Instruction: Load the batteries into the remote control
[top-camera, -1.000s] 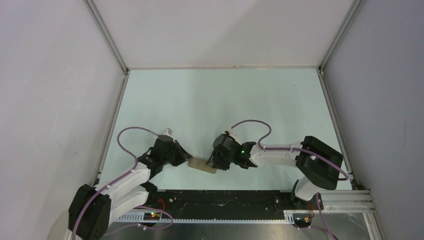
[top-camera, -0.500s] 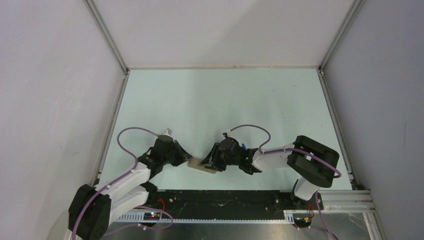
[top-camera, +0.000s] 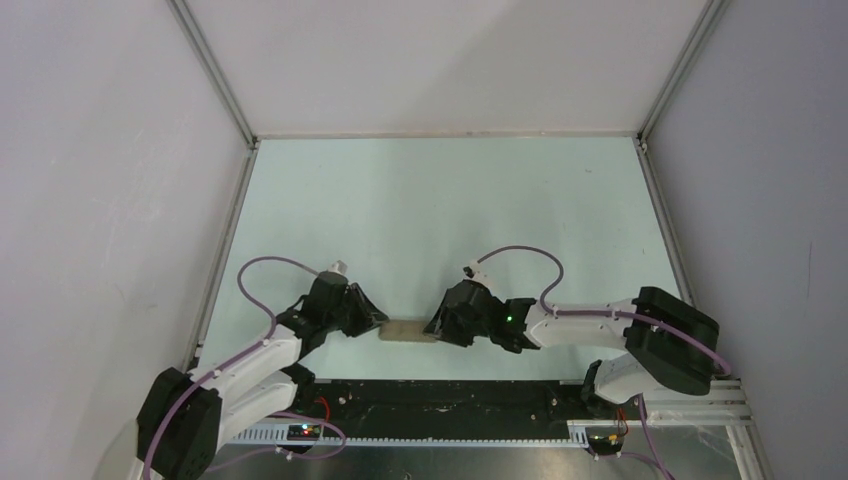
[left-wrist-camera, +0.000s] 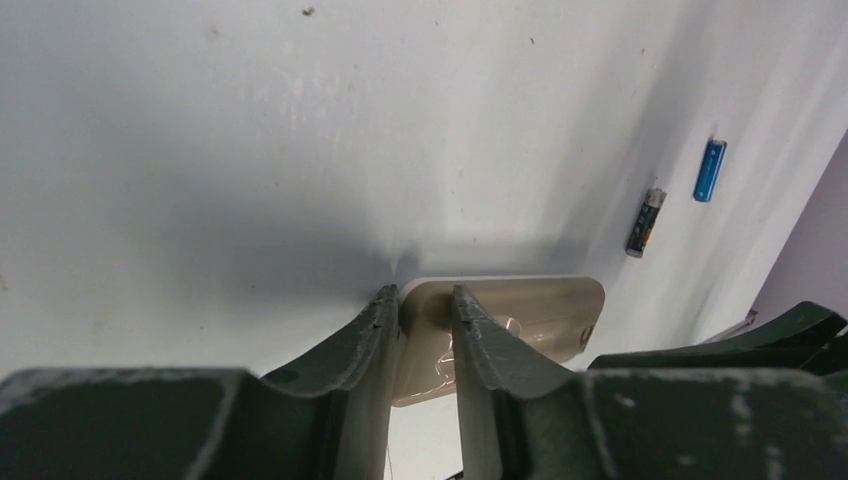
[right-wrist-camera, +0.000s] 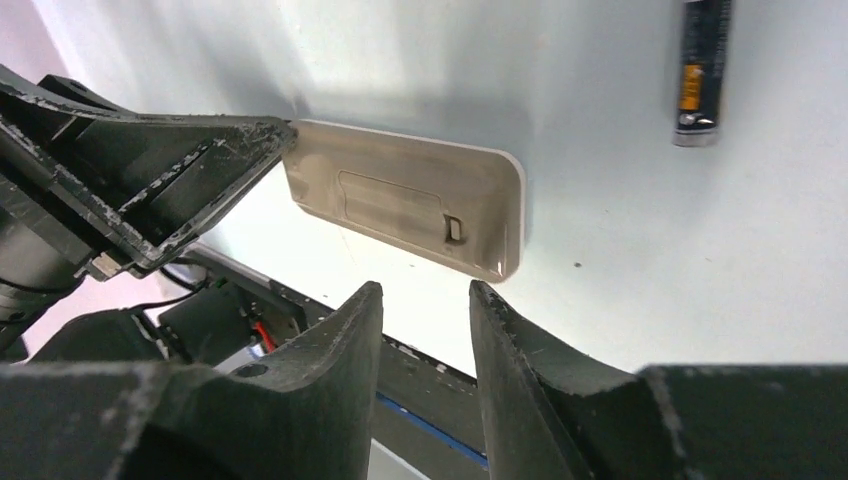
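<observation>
**benchrat:** Beige-grey back is what the overhead shows of the remote control. It's at the near edge of the table, right between the two arms. From the right wrist you can make out the cover panel outlined on that back, with its little latch.

**solderjoe:** ok, and who's got hold of it?

**benchrat:** The left gripper. Its fingers are set narrow, one on each side of the remote's end, and both are touching it. The right gripper is just beside the other end. Its fingers are partway apart with nothing between them, and they're not touching the remote.

**solderjoe:** batteries?

**benchrat:** Both are loose on the table past the remote's far end, near each other but not touching. The dark battery has an orange band and sits closer to the remote. The blue battery is a bit beyond it. The overhead view doesn't show either one.
</observation>
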